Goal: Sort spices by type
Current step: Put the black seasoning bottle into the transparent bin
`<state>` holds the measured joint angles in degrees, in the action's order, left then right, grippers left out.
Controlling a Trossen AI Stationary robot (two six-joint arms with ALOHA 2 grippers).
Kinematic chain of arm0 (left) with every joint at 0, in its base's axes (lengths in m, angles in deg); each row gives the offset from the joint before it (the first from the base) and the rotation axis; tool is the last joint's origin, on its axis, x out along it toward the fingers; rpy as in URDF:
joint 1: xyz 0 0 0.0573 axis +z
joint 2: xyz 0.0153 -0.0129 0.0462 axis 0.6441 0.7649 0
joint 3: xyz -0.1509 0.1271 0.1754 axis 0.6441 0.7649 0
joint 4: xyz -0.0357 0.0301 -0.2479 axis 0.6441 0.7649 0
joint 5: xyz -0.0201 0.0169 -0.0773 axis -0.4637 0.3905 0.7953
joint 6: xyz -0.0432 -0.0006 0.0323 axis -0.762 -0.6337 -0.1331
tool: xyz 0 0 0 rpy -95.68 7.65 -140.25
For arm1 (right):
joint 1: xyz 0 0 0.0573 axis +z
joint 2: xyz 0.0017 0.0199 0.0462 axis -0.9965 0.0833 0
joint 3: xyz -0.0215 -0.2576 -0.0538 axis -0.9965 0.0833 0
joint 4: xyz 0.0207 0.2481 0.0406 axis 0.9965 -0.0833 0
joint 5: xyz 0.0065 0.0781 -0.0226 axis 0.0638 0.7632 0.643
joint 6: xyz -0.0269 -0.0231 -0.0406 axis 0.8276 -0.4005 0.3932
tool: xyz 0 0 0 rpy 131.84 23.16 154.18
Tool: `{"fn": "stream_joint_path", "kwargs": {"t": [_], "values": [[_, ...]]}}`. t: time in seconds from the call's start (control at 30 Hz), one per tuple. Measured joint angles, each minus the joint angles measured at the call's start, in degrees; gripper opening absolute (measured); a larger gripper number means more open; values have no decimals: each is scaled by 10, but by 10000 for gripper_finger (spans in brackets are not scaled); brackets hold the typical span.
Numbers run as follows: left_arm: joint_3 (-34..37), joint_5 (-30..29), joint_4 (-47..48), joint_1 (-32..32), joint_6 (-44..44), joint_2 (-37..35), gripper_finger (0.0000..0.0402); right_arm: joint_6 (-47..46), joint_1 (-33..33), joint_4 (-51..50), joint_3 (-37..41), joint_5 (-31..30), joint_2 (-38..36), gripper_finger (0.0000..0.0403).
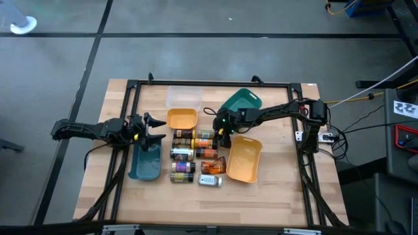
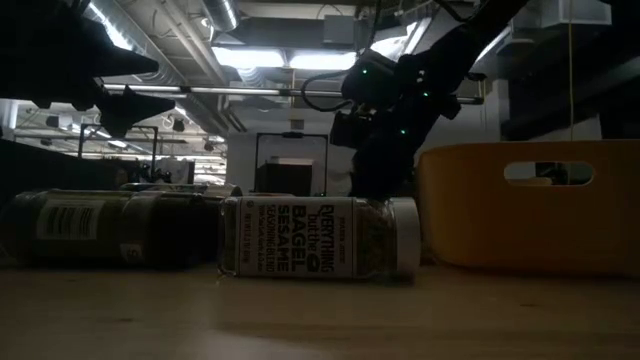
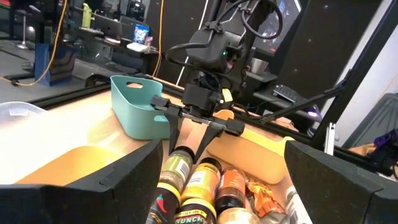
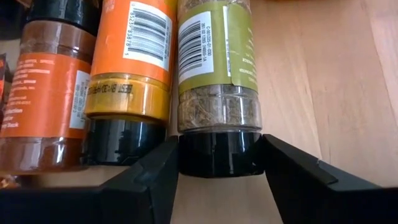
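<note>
Now right claw (image 4: 217,165), part open, straddles the black cap of a green-labelled cylindrical herb jar (image 4: 217,74) lying on the wooden desk (image 4: 311,74). Probably light, rigid, smooth plastic; pinch the cap. Left claw (image 1: 147,128) released.

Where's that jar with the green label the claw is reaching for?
In the right wrist view, the green-labelled jar lies on its side beside an orange-labelled jar, its black cap between the open fingers of the right gripper.
</note>
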<state>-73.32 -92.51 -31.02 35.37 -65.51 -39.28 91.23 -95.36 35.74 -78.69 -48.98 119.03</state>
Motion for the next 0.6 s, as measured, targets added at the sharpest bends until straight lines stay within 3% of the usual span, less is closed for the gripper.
{"fn": "stream_joint_path", "kwargs": {"t": [0.6], "values": [[0, -19, -3, 0, -34, 0, 320, 131, 0, -279, -243, -112, 0, 211]]}}
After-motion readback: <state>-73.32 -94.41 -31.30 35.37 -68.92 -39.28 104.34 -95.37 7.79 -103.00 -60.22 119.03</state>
